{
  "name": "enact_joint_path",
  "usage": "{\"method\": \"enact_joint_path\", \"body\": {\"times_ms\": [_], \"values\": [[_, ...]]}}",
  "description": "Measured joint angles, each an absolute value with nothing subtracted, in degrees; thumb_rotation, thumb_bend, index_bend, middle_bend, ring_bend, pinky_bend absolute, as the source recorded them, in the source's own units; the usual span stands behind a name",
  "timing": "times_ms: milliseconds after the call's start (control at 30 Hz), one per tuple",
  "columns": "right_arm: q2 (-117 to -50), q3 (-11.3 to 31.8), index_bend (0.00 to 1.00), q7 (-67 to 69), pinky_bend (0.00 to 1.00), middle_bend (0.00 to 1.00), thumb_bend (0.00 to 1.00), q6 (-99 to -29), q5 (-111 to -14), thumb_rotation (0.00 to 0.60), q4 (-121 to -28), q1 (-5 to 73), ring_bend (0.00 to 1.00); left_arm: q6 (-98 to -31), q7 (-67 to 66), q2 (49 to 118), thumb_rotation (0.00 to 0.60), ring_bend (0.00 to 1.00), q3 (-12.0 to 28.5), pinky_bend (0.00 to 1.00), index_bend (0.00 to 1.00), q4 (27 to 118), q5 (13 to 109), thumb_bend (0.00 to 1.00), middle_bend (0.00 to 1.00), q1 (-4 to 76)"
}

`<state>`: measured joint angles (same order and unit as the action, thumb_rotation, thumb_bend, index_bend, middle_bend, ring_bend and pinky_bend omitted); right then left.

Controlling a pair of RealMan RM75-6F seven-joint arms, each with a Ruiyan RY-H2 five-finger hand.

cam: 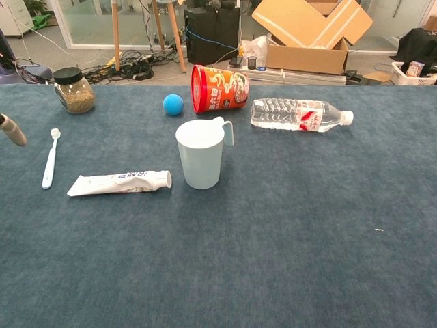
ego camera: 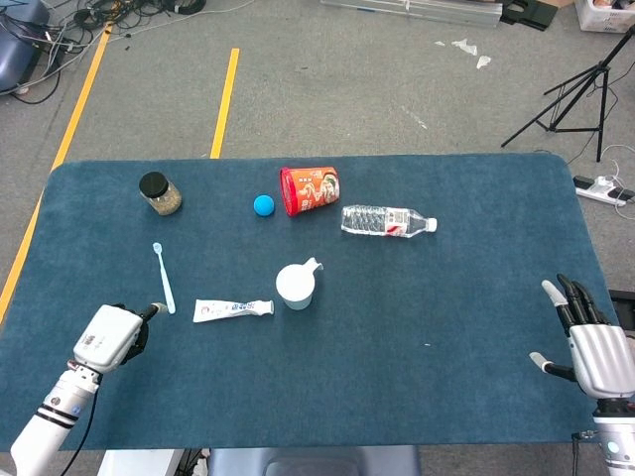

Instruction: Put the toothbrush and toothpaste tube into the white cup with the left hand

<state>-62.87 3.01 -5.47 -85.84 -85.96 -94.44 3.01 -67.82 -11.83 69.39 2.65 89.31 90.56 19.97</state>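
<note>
A white toothbrush (ego camera: pixel 164 280) (cam: pixel 49 160) lies flat at the left of the blue table. To its right the toothpaste tube (ego camera: pixel 233 309) (cam: pixel 119 182) lies with its cap end toward the white cup (ego camera: pixel 296 286) (cam: pixel 200 154), which stands upright and empty. My left hand (ego camera: pixel 111 337) hovers just below and left of the toothbrush's handle end and holds nothing; one fingertip (cam: pixel 12 130) pokes in at the chest view's left edge. At the table's right front edge my right hand (ego camera: pixel 593 347) is empty, with its fingers spread.
A black-lidded jar (ego camera: pixel 160 193) (cam: pixel 74 90) stands at the back left. A blue ball (ego camera: pixel 263 205) (cam: pixel 173 104), a red noodle cup on its side (ego camera: pixel 310 189) (cam: pixel 220 88) and a lying water bottle (ego camera: pixel 387 220) (cam: pixel 300 114) sit behind the white cup.
</note>
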Motion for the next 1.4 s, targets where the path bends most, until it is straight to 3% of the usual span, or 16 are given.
{"method": "enact_joint_path", "body": {"times_ms": [700, 1400], "values": [[-62.77, 3.36, 0.00, -5.48, 0.36, 0.00, 0.00, -84.57, -84.84, 0.600, -94.35, 3.42, 0.00, -58.20, -18.66, 74.31, 0.600, 0.84, 3.19, 0.65, 0.23, 85.92, 80.65, 0.85, 1.00, 25.51], [-62.36, 3.59, 0.00, -4.66, 0.36, 0.00, 0.00, -84.37, -84.39, 0.600, -94.33, 3.42, 0.00, -53.67, -22.55, 78.16, 0.600, 0.89, 2.12, 0.67, 0.22, 82.04, 74.50, 0.84, 1.00, 28.35]]}}
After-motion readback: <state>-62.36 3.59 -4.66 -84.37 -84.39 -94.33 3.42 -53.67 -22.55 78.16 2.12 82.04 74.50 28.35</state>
